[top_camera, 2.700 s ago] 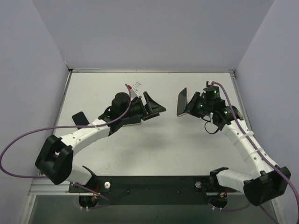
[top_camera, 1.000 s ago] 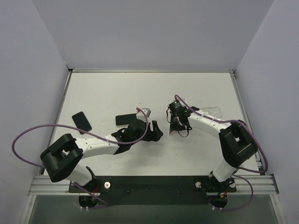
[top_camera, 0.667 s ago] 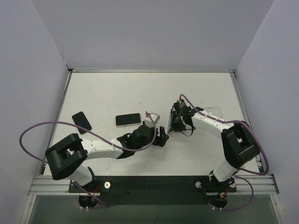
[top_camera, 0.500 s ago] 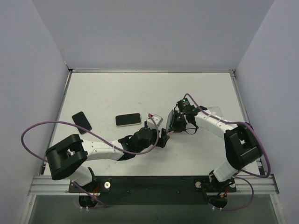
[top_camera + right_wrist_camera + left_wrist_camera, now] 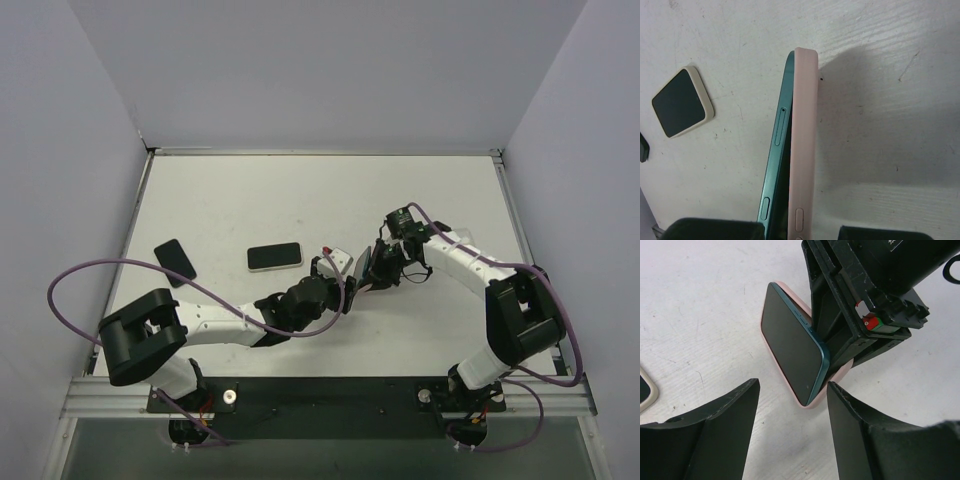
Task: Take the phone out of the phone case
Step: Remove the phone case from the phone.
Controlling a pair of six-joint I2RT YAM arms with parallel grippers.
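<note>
The phone [image 5: 790, 347] has a dark screen and a teal edge [image 5: 777, 150]. It stands on edge in a pink phone case [image 5: 805, 140], with its teal side lifted away from the case wall. My right gripper [image 5: 800, 232] is shut on the upper end of the cased phone [image 5: 362, 268], which is tilted with one corner near the table. My left gripper [image 5: 792, 440] is open, its two black fingers [image 5: 715, 435] either side of the phone's lower corner without touching it. Seen from above, my left gripper [image 5: 345, 290] faces my right gripper [image 5: 385, 265] near the table's middle.
A phone in a cream case [image 5: 274, 257] lies flat left of the grippers and shows in the right wrist view too [image 5: 682, 102]. A dark phone [image 5: 175, 260] lies further left. Purple cables loop off both arms. Walls enclose the white table [image 5: 250, 200].
My left gripper has slid right up to the phone and its fingers have narrowed. My right gripper has brought the cased phone down and slightly left, closer to the left gripper.
</note>
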